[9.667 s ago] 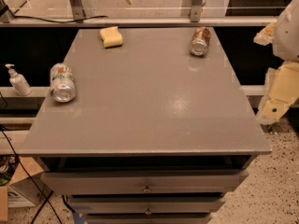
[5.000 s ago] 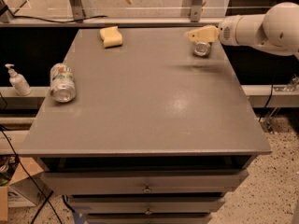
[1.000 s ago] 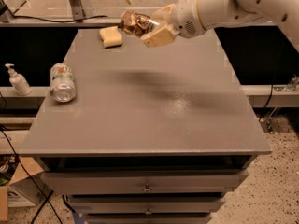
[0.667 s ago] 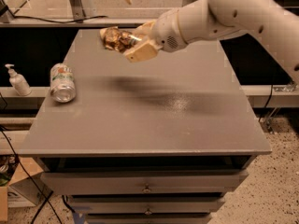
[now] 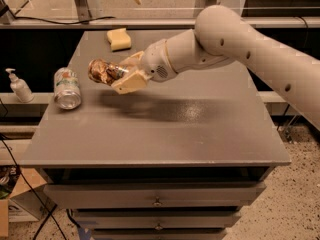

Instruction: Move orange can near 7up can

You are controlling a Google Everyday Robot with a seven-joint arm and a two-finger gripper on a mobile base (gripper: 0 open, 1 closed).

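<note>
The orange can [image 5: 102,71], brownish-orange and mottled, is held on its side in the air above the left part of the grey table [image 5: 165,134]. My gripper [image 5: 125,74] is shut on the orange can, its cream fingers [image 5: 131,81] around the can's right half. The 7up can [image 5: 67,87], white and green with silver ends, lies on its side near the table's left edge, a short way left of and below the held can. They are apart.
A yellow sponge [image 5: 119,38] lies at the back of the table. A white pump bottle [image 5: 19,85] stands on a shelf left of the table. My white arm [image 5: 250,49] reaches in from the right above the table. Drawers are below the front edge.
My gripper has carried the orange can from the back right of the table leftward and forward, and it now hangs close to the 7up can. The 7up can and sponge have not moved.
</note>
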